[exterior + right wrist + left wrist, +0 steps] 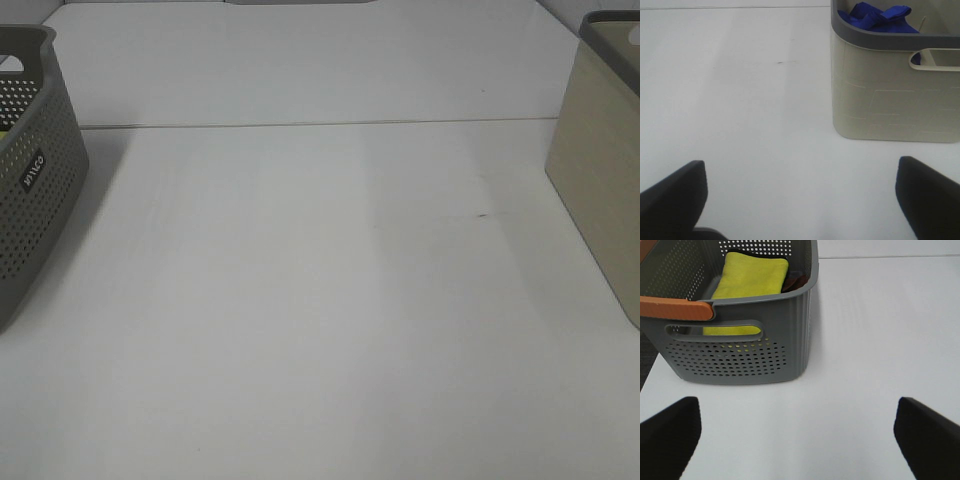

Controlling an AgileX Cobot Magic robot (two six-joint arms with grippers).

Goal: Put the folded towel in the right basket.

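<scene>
Left wrist view: the folded towel (751, 277) lies inside the grey basket (750, 347), in the upper left of the frame, well apart from the left gripper (800, 432).
Left gripper: its 2 dark fingers (670, 432) show at the lower left and lower right corners, spread wide with bare white table (865, 340) between them; it holds nothing.
Towel and gripper: the towel sits beyond the near wall of the grey basket, to the left of the gap between the fingers; nothing touches it.
Towel look: bright yellow, folded into a flat rectangle with a rounded far edge; part of it shows through the handle slot in the near wall. A dark brownish item (796, 281) lies just beside it, against the basket's right wall; what it is cannot be told.
Grey basket: perforated walls and a solid rim, with an orange-brown bar (675, 308) crossing the rim at the left.
Right wrist view: the beige basket (895, 95) stands in the upper right of the frame, with a grey rim and a handle slot, and holds a crumpled blue cloth (880, 19).
Right gripper (800, 200): its 2 dark fingers (672, 195) sit at the lower corners, wide apart and holding nothing, the beige basket near but not touched.
Exterior high view: the grey basket (35, 170) is at the left edge and the beige basket (600, 170) at the right edge, well apart, with the table (320, 300) between them; neither gripper shows in this view.
</scene>
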